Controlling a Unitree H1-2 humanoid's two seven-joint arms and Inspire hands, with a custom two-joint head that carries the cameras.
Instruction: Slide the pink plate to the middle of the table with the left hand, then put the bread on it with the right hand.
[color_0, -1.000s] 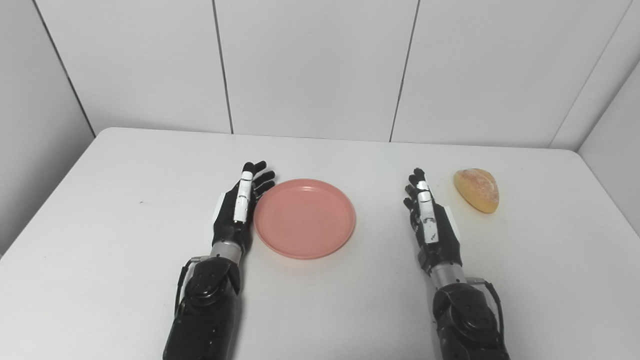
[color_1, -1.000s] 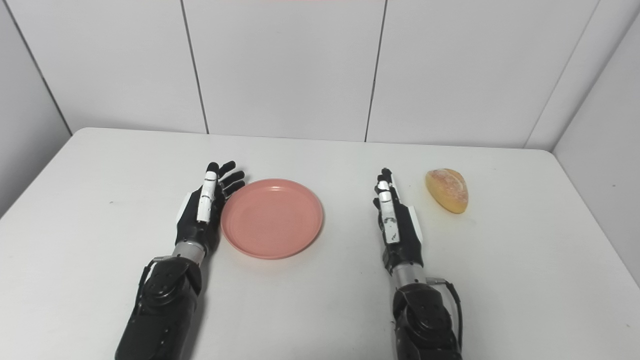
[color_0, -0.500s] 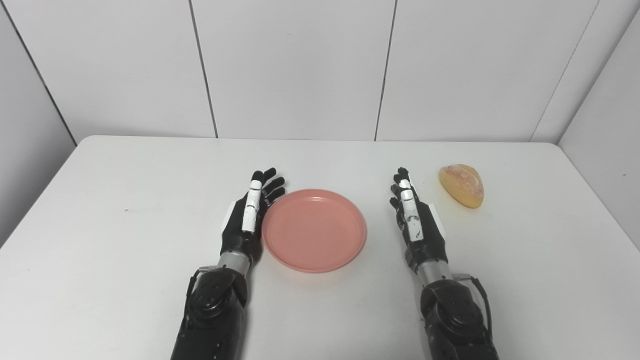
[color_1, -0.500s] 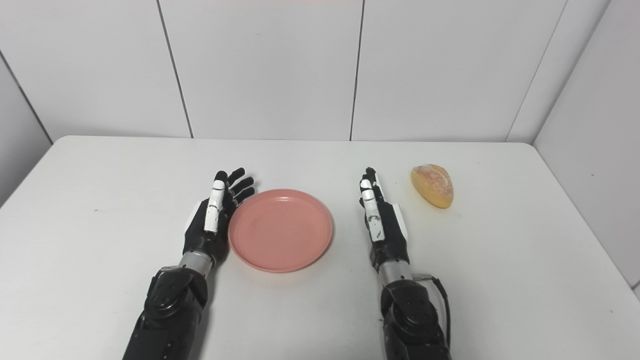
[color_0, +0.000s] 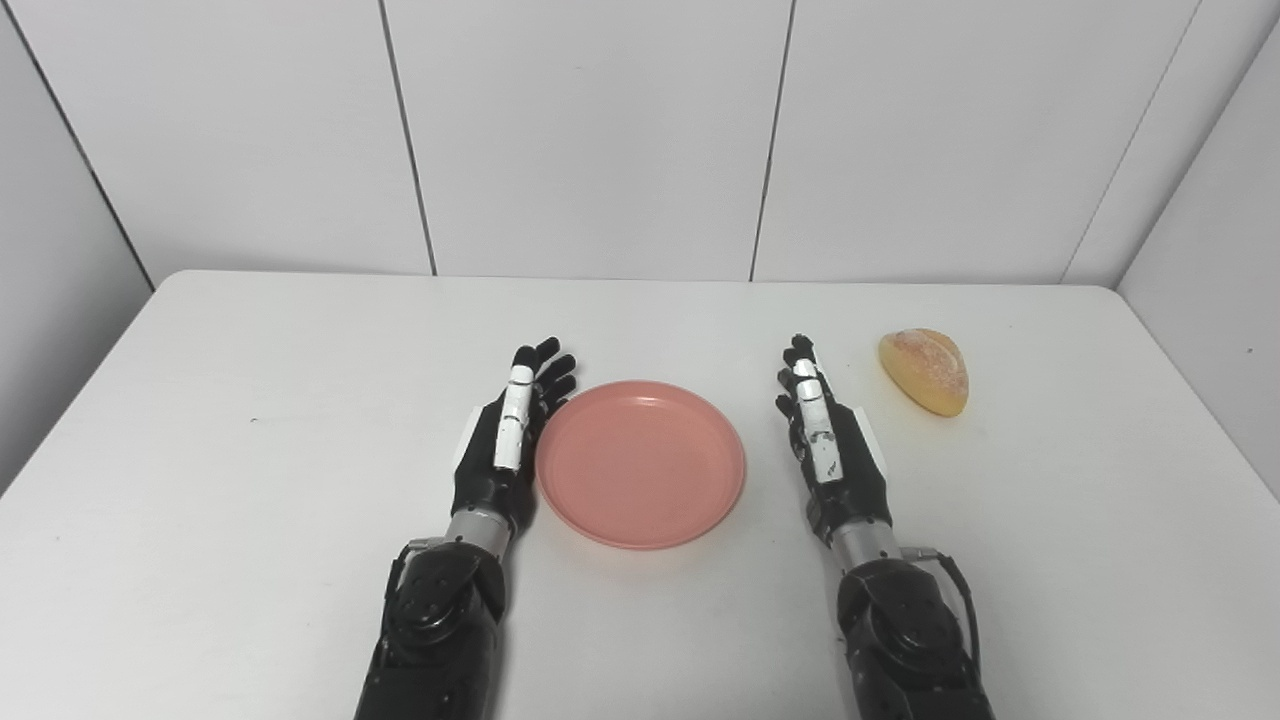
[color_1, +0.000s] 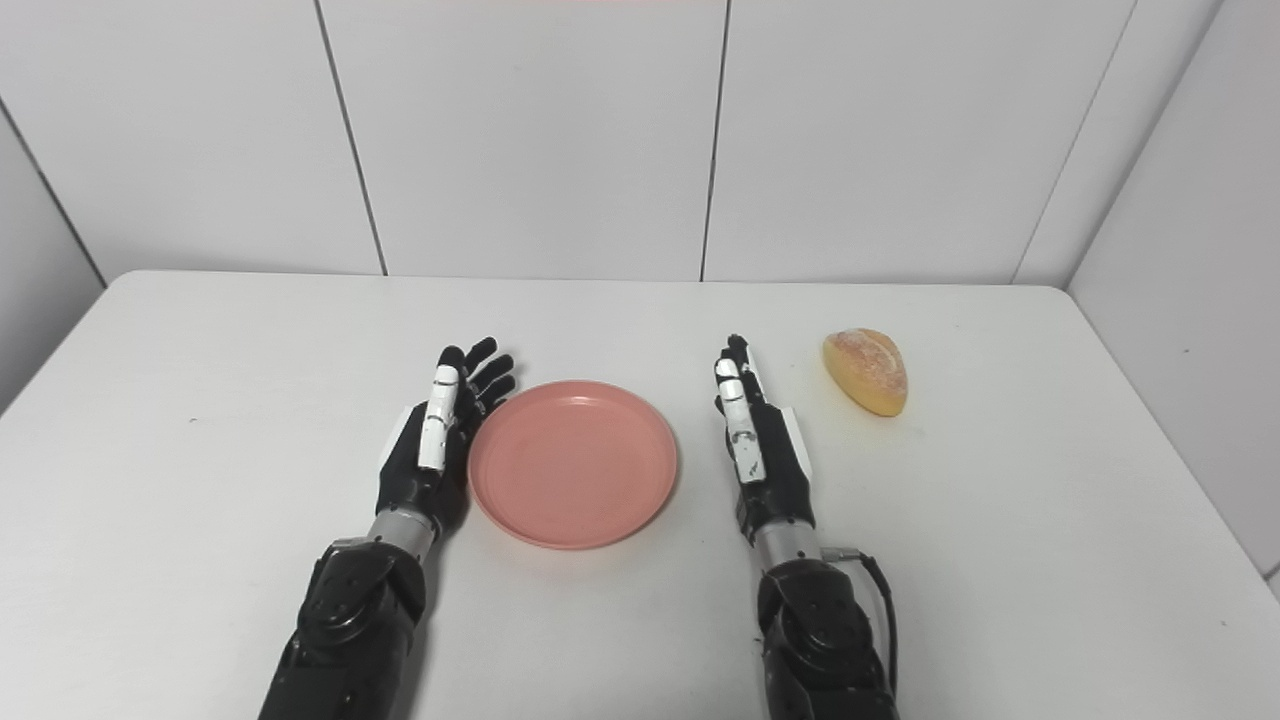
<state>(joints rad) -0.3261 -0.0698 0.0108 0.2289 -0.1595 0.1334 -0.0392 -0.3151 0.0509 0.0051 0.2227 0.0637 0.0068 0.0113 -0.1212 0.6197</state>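
**A:** Left eye view. pink plate (color_0: 640, 463) sits flat on the table (color_0: 200, 480), roughly mid-table. left hand (color_0: 505, 440) is edge-on against the plate's left rim, touching or a hair off, can't tell which. Fingers extended, tips fanned slightly apart, holding nothing.

**B:** And the other side?

**A:** right hand (color_0: 830, 450) is right of the plate, clear gap to the rim. Fingers straight and pressed close together, empty. bread (color_0: 925, 370) lies further right of the plate and a bit behind it, beyond the right hand, untouched.

**B:** Right eye view agree?

**A:** Yes. pink plate (color_1: 572, 462) in the same spot between the two hands. left hand (color_1: 432, 440) hugs the left rim, fingertips splayed past the plate's far-left edge. right hand (color_1: 760, 445) stands apart from the plate, fingers together. bread (color_1: 866, 371) well apart from the plate, near the right hand's fingertips but not touching.

**B:** So the step in hand?

**A:** My read: tail end of the slide. The plate looks close to centre.

**B:** Tips for finishing it?

**A:** Keep the palm edge low on the rim so it pushes, not tips. Push through the plate's middle line or it'll spin off. Slow, short stroke; stop before the plate reaches the right hand. Then lift left away cleanly.
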